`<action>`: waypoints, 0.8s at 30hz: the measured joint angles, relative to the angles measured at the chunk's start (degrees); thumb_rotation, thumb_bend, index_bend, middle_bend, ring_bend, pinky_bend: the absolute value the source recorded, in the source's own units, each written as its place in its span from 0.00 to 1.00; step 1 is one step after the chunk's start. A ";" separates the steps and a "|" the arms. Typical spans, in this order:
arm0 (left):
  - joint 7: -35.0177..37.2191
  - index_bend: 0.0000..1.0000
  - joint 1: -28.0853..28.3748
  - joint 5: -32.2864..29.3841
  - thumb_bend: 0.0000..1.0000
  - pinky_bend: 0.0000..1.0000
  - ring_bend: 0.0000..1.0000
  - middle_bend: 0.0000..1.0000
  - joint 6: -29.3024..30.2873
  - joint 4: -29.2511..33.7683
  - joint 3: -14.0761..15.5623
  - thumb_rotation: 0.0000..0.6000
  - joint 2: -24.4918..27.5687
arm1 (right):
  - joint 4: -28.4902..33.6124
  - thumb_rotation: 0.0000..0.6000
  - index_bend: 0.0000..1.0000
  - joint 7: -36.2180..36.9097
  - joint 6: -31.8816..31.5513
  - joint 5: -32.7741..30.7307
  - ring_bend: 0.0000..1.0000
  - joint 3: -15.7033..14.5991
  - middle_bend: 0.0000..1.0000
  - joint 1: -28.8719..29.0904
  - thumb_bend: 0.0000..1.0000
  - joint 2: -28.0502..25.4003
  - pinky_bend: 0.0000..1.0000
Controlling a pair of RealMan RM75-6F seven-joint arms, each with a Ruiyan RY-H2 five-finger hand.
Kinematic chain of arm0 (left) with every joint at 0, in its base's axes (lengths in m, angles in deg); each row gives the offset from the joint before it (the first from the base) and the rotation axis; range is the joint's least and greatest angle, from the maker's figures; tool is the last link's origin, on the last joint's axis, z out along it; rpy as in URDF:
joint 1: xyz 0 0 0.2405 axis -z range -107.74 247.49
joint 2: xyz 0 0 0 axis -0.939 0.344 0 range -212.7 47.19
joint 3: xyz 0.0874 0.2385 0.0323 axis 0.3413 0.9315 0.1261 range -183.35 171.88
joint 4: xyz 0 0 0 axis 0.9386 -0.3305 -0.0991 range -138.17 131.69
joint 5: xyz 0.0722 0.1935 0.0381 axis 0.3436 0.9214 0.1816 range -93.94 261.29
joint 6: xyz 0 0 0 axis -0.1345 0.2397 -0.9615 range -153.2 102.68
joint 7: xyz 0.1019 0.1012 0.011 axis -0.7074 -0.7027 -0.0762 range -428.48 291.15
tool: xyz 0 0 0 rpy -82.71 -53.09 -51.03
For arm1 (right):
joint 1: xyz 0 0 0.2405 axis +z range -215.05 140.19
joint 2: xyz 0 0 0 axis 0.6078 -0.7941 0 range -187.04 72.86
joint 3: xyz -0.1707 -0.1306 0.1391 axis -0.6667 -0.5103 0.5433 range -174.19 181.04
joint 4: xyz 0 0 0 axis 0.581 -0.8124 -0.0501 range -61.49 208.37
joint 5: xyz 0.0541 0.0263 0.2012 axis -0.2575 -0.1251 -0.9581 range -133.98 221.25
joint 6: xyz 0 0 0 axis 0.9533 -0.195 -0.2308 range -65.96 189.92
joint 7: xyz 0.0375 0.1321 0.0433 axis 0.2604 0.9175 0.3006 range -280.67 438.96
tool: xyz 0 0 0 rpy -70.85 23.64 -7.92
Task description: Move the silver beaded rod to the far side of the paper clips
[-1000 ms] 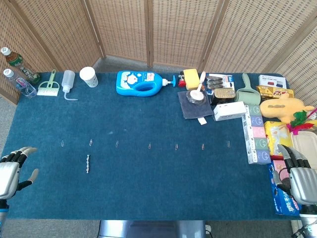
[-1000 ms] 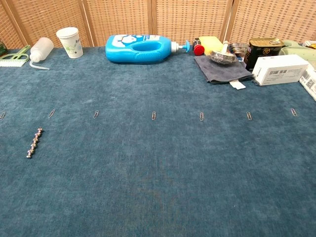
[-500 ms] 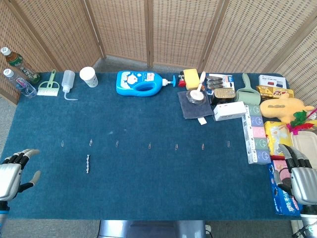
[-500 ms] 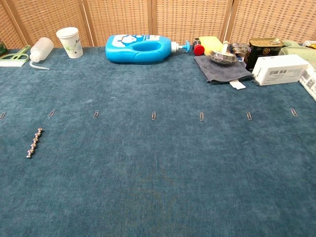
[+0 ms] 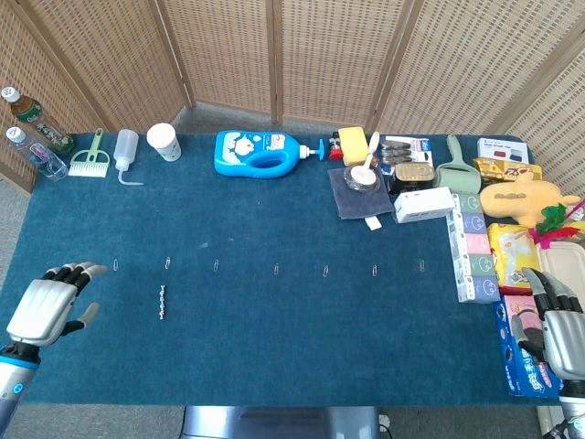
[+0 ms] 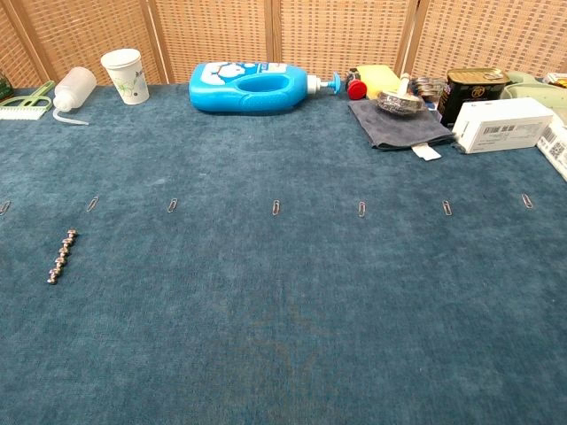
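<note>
Head view: silver beaded rod (image 5: 162, 302) lies on the near side of the paper clips (image 5: 276, 269), right of the empty, spread-fingered left hand (image 5: 50, 305), well apart.

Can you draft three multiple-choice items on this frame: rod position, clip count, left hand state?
1. Where does the silver beaded rod lie relative to the row of paper clips?
A. On the far side
B. On the near side, toward the left end
C. Across the row, touching a clip

2. How many clips does the head view show in the row?
A. Four
B. Seven
C. Ten

3. What is the left hand doing?
A. Holding the rod
B. Pressing on a clip
C. Holding nothing, fingers apart, left of the rod

Key: 1 B, the rod sits nearer the robot than the row, apart from it. 2 B, seven evenly spaced clips. 3 C, bare cloth separates hand and rod.
</note>
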 measured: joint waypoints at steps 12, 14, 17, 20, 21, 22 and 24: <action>-0.51 0.13 7.12 -1.18 0.31 0.30 0.16 0.19 -8.37 -8.82 -1.51 1.00 -4.00 | 1.50 1.00 0.00 -1.90 0.16 -0.48 0.11 0.23 0.15 -0.02 0.50 0.05 0.16; -1.34 0.10 8.00 -1.62 0.31 0.28 0.12 0.14 -9.63 -9.80 -1.52 1.00 -4.80 | 1.70 1.00 0.00 -2.18 0.07 -0.48 0.11 0.32 0.15 -0.01 0.50 0.04 0.16; -2.23 0.04 9.09 -2.20 0.30 0.26 0.07 0.07 -11.60 -10.73 -1.23 1.00 -5.96 | 2.04 1.00 0.00 -2.69 0.02 -0.65 0.11 0.41 0.15 -0.05 0.50 -0.06 0.16; -3.49 0.00 9.93 -3.01 0.28 0.23 0.02 0.02 -13.24 -11.72 -0.90 0.99 -7.20 | 2.22 1.00 0.00 -2.94 0.12 -0.98 0.11 0.50 0.15 -0.11 0.50 -0.15 0.16; -4.08 0.00 10.07 -3.17 0.27 0.23 0.01 0.01 -13.31 -12.05 -0.83 0.99 -7.61 | 2.24 1.00 0.00 -3.00 0.15 -1.07 0.11 0.51 0.15 -0.14 0.50 -0.18 0.16; -4.91 0.00 10.22 -3.32 0.27 0.22 0.00 0.00 -13.30 -12.45 -0.73 0.97 -8.26 | 2.23 1.00 0.00 -3.02 0.16 -1.12 0.11 0.52 0.15 -0.16 0.50 -0.20 0.16; -5.81 0.00 10.39 -3.34 0.27 0.20 0.00 0.00 -13.10 -12.96 -0.51 0.97 -9.33 | 2.11 1.00 0.00 -2.94 0.22 -1.24 0.11 0.56 0.15 -0.18 0.50 -0.16 0.16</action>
